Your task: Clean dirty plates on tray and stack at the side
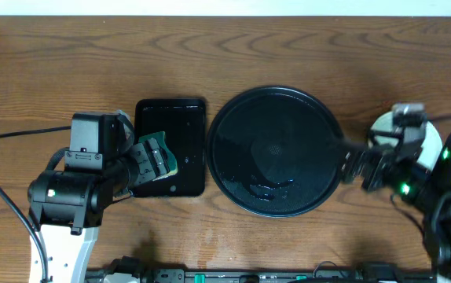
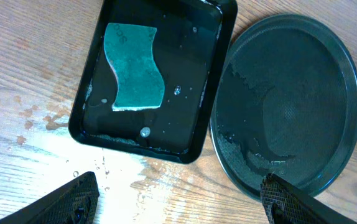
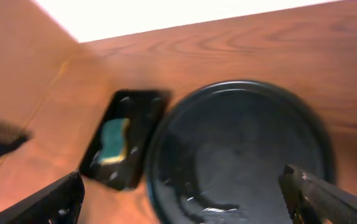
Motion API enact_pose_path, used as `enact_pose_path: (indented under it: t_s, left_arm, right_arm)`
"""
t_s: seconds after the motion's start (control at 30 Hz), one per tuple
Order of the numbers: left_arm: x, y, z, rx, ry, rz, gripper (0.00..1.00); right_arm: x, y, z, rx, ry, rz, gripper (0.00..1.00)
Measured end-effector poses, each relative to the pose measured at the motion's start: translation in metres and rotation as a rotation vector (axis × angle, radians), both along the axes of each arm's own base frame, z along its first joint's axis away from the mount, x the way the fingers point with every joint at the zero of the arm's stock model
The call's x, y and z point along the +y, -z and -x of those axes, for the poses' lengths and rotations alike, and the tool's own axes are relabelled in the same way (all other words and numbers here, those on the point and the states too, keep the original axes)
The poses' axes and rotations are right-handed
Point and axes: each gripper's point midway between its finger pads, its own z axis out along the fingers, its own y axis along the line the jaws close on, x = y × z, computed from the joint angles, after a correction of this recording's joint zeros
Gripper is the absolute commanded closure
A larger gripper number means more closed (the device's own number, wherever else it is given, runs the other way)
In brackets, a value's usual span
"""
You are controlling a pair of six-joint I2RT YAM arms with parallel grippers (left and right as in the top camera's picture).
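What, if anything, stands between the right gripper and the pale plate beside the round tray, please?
Nothing visible does. The right gripper hangs open above the round tray's right edge; the pale plate lies on the tabletop to the right of the round tray. Only the gripper's own arm hides part of the plate.

Left arm: black cylindrical motor housings, white lower link, green indicator light, thin black cable. Right arm: black housings, two green lights.

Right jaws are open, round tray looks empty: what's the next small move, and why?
Probably raise the right gripper clear. Its jaws are open and empty, the round tray holds only water, and a pale plate lies on the tabletop under that arm, so the job looks finished.
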Motion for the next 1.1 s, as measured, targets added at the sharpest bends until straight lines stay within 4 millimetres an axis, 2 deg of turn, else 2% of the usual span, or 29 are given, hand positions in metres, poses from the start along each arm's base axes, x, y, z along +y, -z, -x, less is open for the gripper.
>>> enact_pose_path:
  t_s: [0.13, 0.27, 0.37, 0.53, 0.7, 0.83, 0.9, 0.97, 1.1]
  left_arm:
    - [0.000, 0.000, 0.000, 0.000, 0.000, 0.000, 0.16]
    - [0.000, 0.000, 0.000, 0.000, 0.000, 0.000, 0.16]
    - [0.000, 0.000, 0.000, 0.000, 0.000, 0.000, 0.16]
    - [0.000, 0.000, 0.000, 0.000, 0.000, 0.000, 0.16]
    - [0.000, 0.000, 0.000, 0.000, 0.000, 0.000, 0.15]
    - [0.000, 0.000, 0.000, 0.000, 0.000, 0.000, 0.15]
    - [0.000, 0.000, 0.000, 0.000, 0.000, 0.000, 0.16]
    - [0.000, 0.000, 0.000, 0.001, 0.000, 0.000, 0.16]
    - [0.000, 0.000, 0.000, 0.001, 0.000, 0.000, 0.15]
  right_arm:
    - [0.019, -0.010, 0.023, -0.031, -0.080, -0.026, 0.01]
    - [0.019, -0.007, 0.033, -0.020, -0.090, -0.018, 0.01]
    - [0.016, -0.011, 0.036, -0.076, -0.098, 0.030, 0.01]
    - [-0.008, -0.016, 0.040, -0.169, 0.004, 0.151, 0.01]
    - [-0.047, -0.020, 0.046, -0.235, 0.200, 0.275, 0.01]
    - [-0.062, -0.010, 0.066, -0.261, 0.266, 0.309, 0.01]
    - [-0.066, -0.006, 0.069, -0.299, 0.292, 0.314, 0.01]
    - [-0.070, 0.007, 0.068, -0.322, 0.314, 0.318, 0.01]
    - [-0.072, 0.049, 0.052, -0.334, 0.337, 0.329, 0.01]
